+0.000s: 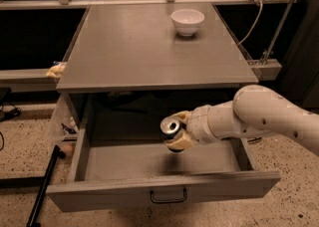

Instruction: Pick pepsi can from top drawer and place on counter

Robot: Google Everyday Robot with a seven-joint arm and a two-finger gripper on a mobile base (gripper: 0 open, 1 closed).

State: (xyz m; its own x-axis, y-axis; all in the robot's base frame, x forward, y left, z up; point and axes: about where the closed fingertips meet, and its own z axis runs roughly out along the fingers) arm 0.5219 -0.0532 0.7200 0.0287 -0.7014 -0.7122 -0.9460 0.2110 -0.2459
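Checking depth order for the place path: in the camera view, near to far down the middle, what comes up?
Drawer handle → gripper clamped on the pepsi can over the open top drawer → counter → white bowl at the counter's far end.

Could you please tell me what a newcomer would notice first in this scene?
The gripper, shut on the soda can, holds it just above the floor of the open drawer, right of centre. Further back, a white bowl stands near the far right of the grey counter.
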